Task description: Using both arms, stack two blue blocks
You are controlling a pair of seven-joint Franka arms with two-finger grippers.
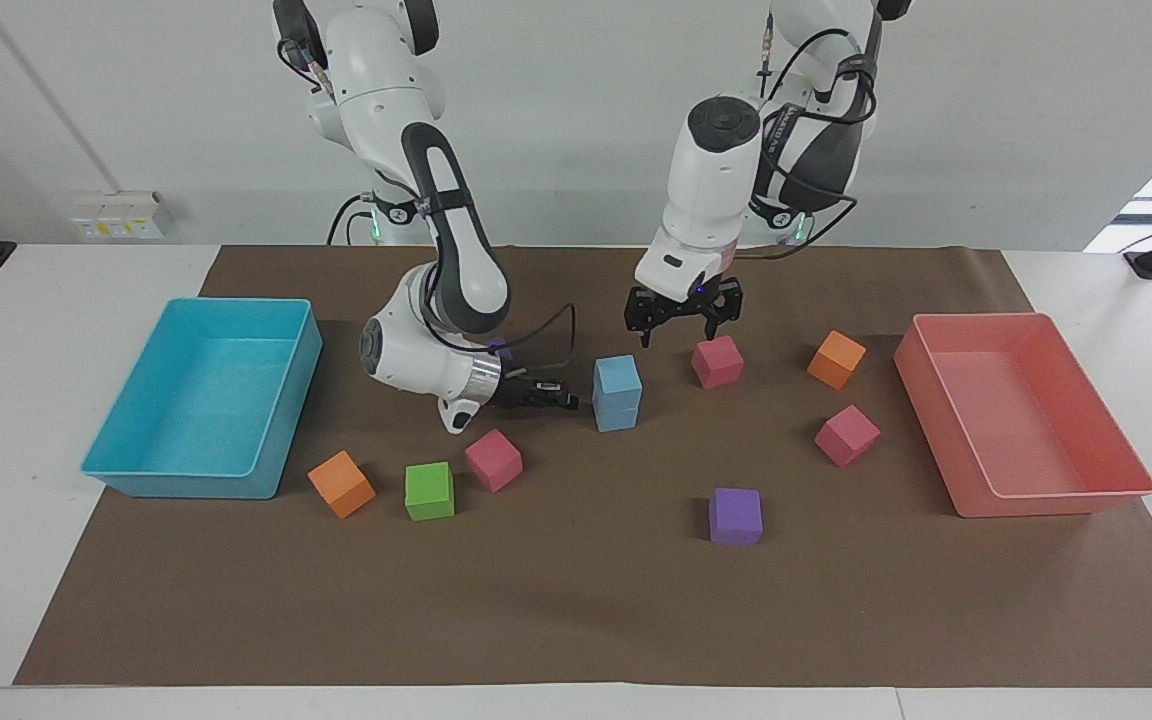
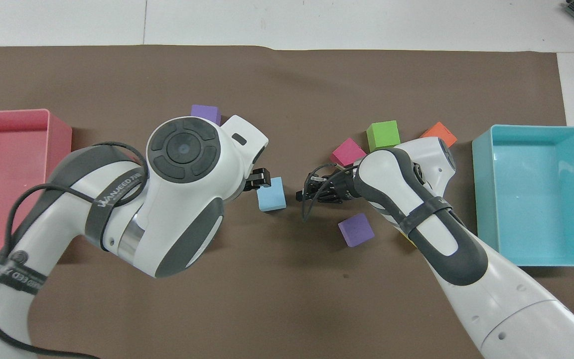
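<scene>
The two blue blocks stand stacked in the middle of the mat, the upper blue block (image 1: 617, 375) (image 2: 271, 194) squarely on the lower blue block (image 1: 617, 413). My left gripper (image 1: 678, 335) hangs open and empty in the air, over the mat between the stack and a pink cube (image 1: 717, 361). In the overhead view the left arm's wrist covers most of it. My right gripper (image 1: 566, 398) (image 2: 303, 194) lies low and level beside the stack toward the right arm's end, shut on nothing, its tip a small gap from the lower block.
A turquoise tray (image 1: 186, 485) sits at the right arm's end, a pink tray (image 1: 1056, 492) at the left arm's end. Loose cubes lie around: orange (image 1: 836, 359), pink (image 1: 846, 435), purple (image 1: 735, 516), pink (image 1: 493, 460), green (image 1: 429, 491), orange (image 1: 341, 484), pink, purple.
</scene>
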